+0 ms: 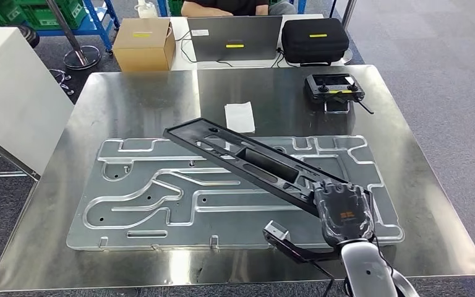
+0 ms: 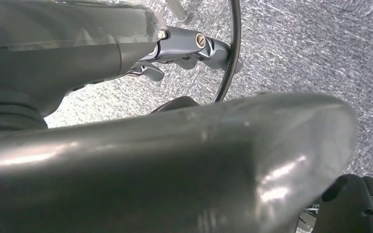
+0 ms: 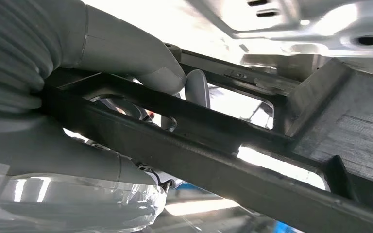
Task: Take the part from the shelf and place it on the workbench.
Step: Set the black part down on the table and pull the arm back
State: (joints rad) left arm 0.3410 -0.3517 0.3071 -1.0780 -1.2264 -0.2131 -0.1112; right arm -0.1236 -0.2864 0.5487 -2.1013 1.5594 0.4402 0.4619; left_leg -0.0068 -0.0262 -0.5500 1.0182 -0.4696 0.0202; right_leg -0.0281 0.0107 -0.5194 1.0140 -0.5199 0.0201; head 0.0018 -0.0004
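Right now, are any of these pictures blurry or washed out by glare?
Head view: sharp, with soft ceiling reflections on the steel workbench. Right wrist view: the right hand and black part sit close and slightly soft, the bright metal behind blown out. Left wrist view: a close blurred grey surface, the carpet sharper.

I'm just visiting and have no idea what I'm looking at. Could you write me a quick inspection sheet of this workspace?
Surface: shiny metal workbench bearing a large grooved metal plate.
Job's things: long black part, held slanted over the plate.
Clutter: white paper, black controller.
Hands: right hand grips the part's near end; left hand hangs over the floor, state unclear.
Cables: one runs from the laptop.
Surroundings: cardboard box, black case, a seated person.
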